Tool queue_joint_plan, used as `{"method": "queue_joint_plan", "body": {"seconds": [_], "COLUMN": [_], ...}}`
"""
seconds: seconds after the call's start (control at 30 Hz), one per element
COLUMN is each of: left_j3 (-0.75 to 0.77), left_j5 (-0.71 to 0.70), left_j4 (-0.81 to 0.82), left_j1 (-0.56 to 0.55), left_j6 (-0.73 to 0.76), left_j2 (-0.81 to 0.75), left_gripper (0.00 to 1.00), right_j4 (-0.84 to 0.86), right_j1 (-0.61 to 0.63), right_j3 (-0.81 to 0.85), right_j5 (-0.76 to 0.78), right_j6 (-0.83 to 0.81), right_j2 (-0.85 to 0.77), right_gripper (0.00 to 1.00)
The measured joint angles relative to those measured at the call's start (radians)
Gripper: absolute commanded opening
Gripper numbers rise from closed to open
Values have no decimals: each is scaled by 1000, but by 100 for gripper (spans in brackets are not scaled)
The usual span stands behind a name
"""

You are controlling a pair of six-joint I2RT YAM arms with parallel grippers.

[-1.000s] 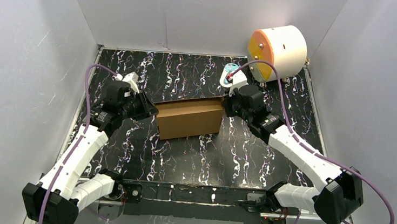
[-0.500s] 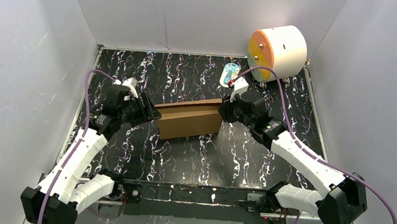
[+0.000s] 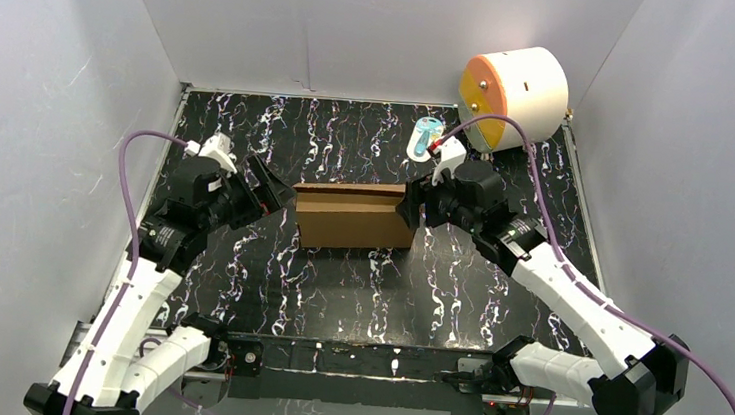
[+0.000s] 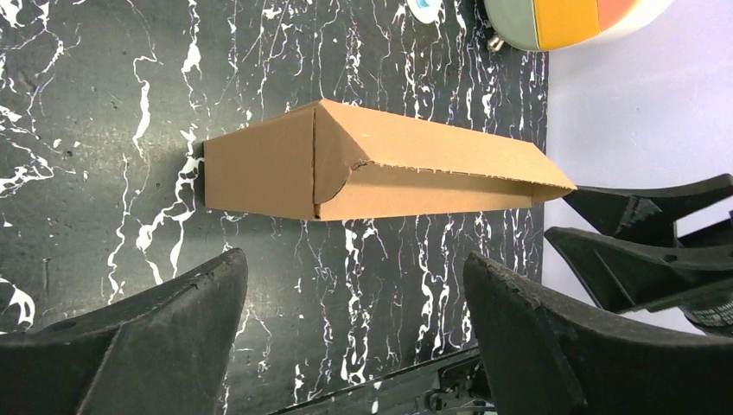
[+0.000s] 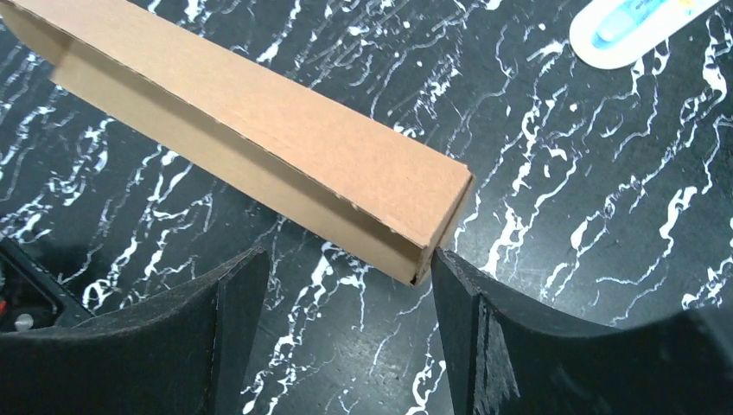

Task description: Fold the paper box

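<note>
The paper box [image 3: 355, 216] is a shallow brown cardboard mailer lying partly open on the black marbled table, about mid-table. My left gripper [image 3: 279, 192] hovers just off its left end, jaws wide open and empty. In the left wrist view the box [image 4: 285, 169] lies beyond the open gripper [image 4: 353, 259], apart from both fingers. My right gripper [image 3: 409, 206] sits at the box's right end, open. In the right wrist view the box [image 5: 259, 121] runs diagonally, and its near corner sits right beside one of the fingers [image 5: 458, 294] of the open gripper [image 5: 347, 257].
A white-and-orange cylinder [image 3: 514, 90] stands at the back right corner. A small white-and-blue item [image 3: 425, 137] lies on the table behind the right gripper, showing too in the right wrist view [image 5: 644, 26]. Grey walls enclose the table on three sides.
Both grippers went from shut on the box's ends to open. The left gripper rose a little, and the box now rests free on the table.
</note>
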Motion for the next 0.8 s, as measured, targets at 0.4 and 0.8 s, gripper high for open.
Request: {"method": "queue_joint_plan", "body": {"seconds": [0.4,0.8], "left_j3": [30,46], "left_j5": [-80,-74], "left_j4": [54,125], "left_j1": [1,6], "left_j6": [-50,-34], "left_j2": [116,253], "left_gripper": [90,69], "right_j4": [0,29], "right_j1": [-34,-72], "right_j3": [86,85], "right_j5": [84,121], "right_j6": [66,113], "right_j2": [27,119], "right_gripper": [74,62]}}
